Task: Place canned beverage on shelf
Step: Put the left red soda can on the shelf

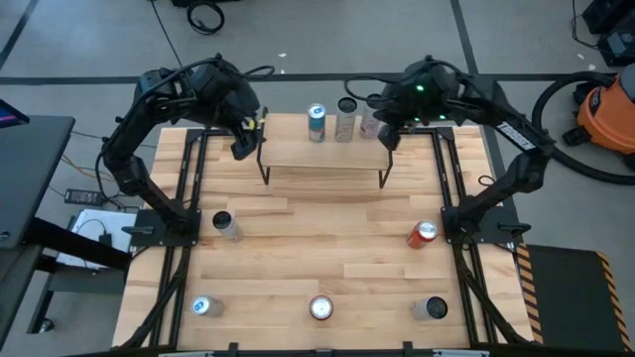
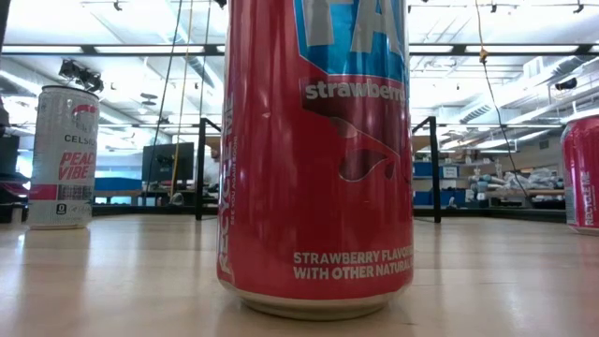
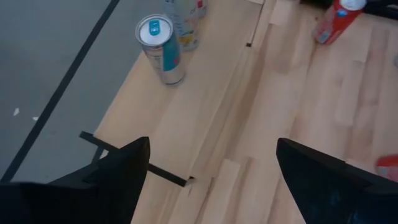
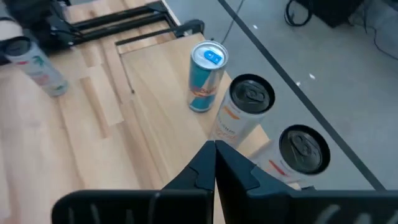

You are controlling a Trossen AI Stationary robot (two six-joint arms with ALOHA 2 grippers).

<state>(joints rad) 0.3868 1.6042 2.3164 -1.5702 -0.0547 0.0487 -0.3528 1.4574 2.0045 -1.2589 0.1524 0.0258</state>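
Left gripper (image 3: 211,180): two dark fingers (image 3: 118,174) spread wide apart, nothing between them, hanging above the woodwork.
Shelf (image 3: 186,118): light wooden board with a thin black leg (image 3: 134,162) showing beneath its near corner.
Blue-topped can (image 3: 160,50): silver and teal, upright on the shelf board.
Pale can (image 3: 186,18): just beside the blue-topped one, top cut off.
Red can (image 3: 336,18): on the counter (image 3: 311,124), well apart.
Grey floor (image 3: 50,74): crossed by a dark line.
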